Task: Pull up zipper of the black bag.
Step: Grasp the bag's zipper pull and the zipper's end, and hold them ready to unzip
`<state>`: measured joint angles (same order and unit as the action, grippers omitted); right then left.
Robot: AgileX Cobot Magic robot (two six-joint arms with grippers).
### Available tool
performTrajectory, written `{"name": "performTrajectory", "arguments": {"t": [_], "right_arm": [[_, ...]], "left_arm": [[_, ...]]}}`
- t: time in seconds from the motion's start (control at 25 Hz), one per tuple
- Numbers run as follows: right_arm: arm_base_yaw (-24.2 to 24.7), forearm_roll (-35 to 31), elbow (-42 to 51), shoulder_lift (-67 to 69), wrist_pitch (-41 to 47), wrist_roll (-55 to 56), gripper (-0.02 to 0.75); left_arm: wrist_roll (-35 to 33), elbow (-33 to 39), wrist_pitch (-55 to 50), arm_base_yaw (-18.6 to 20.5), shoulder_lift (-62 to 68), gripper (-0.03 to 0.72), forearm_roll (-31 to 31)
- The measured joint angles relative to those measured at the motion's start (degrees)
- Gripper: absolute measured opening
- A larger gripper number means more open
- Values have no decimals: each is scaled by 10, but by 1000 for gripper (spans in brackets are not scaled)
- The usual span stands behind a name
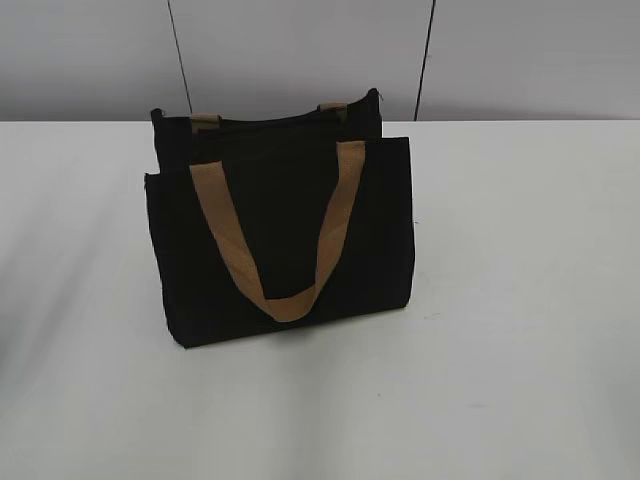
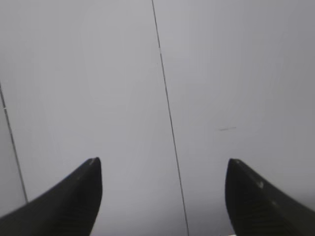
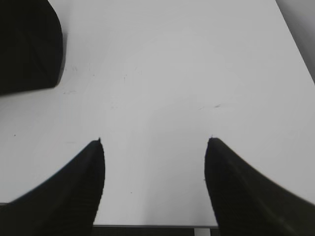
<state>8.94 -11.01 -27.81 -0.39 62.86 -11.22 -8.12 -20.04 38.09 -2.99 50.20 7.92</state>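
Note:
The black bag point(image 1: 280, 230) stands upright on the white table point(image 1: 520, 330), a little left of centre in the exterior view. A tan handle point(image 1: 285, 300) hangs down its front and a second handle point(image 1: 205, 122) shows at the back. The zipper runs along the top edge; a small silvery bit point(image 1: 377, 93) shows at the top right corner. A corner of the bag point(image 3: 29, 44) shows at the upper left of the right wrist view. My left gripper point(image 2: 162, 162) is open and empty, facing the grey wall. My right gripper point(image 3: 155, 142) is open and empty above bare table. Neither gripper shows in the exterior view.
A grey panelled wall point(image 1: 300, 50) with dark vertical seams stands behind the table. The table's near edge point(image 3: 157, 226) shows at the bottom of the right wrist view, and its right edge point(image 3: 295, 44) at the upper right.

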Motion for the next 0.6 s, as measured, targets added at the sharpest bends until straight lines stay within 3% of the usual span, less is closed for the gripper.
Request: {"name": "performTrajectory", "arguments": {"t": [0.12,0.28,0.4,0.6], "right_arm": [[0,0,0,0,0,0,494],[0,0,0,0,0,0,494],[0,0,0,0,0,0,494],[0,0,0,0,0,0,494]], "left_arm": [[19,39,102,-1,82,585,1],[25,51,146,-18,184,585,18],[35,55,170,-6,251,585,99],[109,50,232,52,383,585,267]]}}
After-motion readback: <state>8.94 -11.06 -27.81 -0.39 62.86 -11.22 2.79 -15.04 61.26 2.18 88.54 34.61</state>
